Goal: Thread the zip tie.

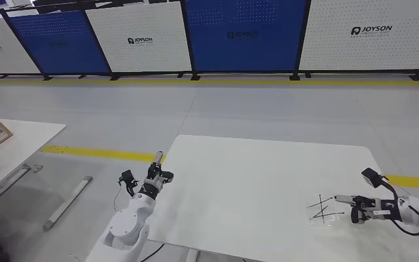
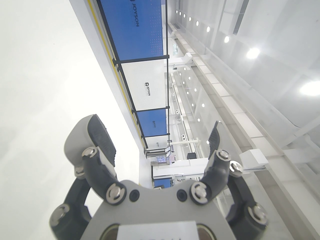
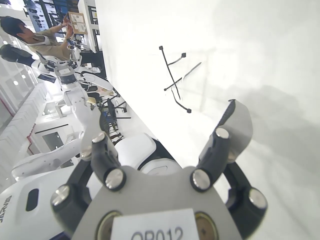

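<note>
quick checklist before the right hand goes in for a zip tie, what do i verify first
1. Right hand open and empty: ok, spread wide with nothing in it.
2. Zip ties within its sight: ok, they lie on the table just ahead of it.
3. One tie free to take alone: not ok, several lie crossed over one another.
4. Left hand open and empty to take the other end: ok.
5. Left hand near the ties: not ok, it sits at the table's opposite edge, far from the pile.
6. Tie raised enough off the surface to pinch: cannot tell.
</note>
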Available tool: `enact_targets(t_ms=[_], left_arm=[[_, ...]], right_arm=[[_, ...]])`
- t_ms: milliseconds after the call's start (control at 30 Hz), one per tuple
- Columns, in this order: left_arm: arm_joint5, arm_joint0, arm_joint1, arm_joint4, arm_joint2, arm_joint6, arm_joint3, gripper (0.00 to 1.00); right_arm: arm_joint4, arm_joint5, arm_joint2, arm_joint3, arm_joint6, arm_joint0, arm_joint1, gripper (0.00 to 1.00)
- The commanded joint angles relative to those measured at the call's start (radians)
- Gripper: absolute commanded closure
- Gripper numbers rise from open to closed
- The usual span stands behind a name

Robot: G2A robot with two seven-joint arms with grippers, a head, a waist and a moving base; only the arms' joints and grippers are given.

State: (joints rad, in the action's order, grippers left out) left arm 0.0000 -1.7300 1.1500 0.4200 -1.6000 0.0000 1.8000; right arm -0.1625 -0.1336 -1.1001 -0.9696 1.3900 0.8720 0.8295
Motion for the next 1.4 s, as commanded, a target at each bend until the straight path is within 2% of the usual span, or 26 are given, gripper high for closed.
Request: enact_targets(t_ms=[0,167,333,633,733,900,933,1000,1033,1133,1267,1367], left_arm=[[0.0,0.0,0.0,0.0,0.0,0.0,0.0,0.0],[0.0,0.0,0.0,0.0,0.0,0.0,0.0,0.0],[0.0,0.0,0.0,0.0,0.0,0.0,0.0,0.0],[0.0,0.0,0.0,0.0,0.0,0.0,0.0,0.0],[0.0,0.0,0.0,0.0,0.0,0.0,0.0,0.0],[0.0,0.0,0.0,0.0,0.0,0.0,0.0,0.0],[0.0,0.0,0.0,0.0,0.0,0.0,0.0,0.0],[0.0,0.0,0.0,0.0,0.0,0.0,0.0,0.0],[0.0,0.0,0.0,0.0,0.0,0.0,0.0,0.0],[0.0,0.0,0.0,0.0,0.0,0.0,0.0,0.0],[0.0,0.0,0.0,0.0,0.0,0.0,0.0,0.0],[0.0,0.0,0.0,0.0,0.0,0.0,0.0,0.0]], right_arm=[[0.0,0.0,0.0,0.0,0.0,0.0,0.0,0.0],[0.012,-0.015,0.026,-0.041,0.0,0.012,0.006,0.0],[-0.024,-0.059,0.033,-0.031,0.0,0.013,0.004,0.0],[-0.024,-0.059,0.033,-0.031,0.0,0.013,0.004,0.0],[-0.011,-0.034,0.035,-0.036,-0.048,0.026,0.005,0.0],[-0.02,-0.034,0.009,-0.031,-0.04,0.039,-0.004,0.0],[-0.019,-0.031,0.004,-0.031,-0.04,0.042,-0.006,0.09],[-0.014,-0.028,-0.002,-0.032,-0.042,0.047,-0.009,0.4],[-0.014,-0.029,-0.005,-0.032,-0.041,0.05,-0.01,0.49],[-0.018,-0.024,-0.011,-0.028,-0.035,0.055,-0.012,0.6],[-0.021,-0.021,-0.012,-0.009,-0.022,0.05,-0.012,0.65],[-0.022,-0.017,-0.01,0.006,-0.019,0.045,-0.011,0.64]])
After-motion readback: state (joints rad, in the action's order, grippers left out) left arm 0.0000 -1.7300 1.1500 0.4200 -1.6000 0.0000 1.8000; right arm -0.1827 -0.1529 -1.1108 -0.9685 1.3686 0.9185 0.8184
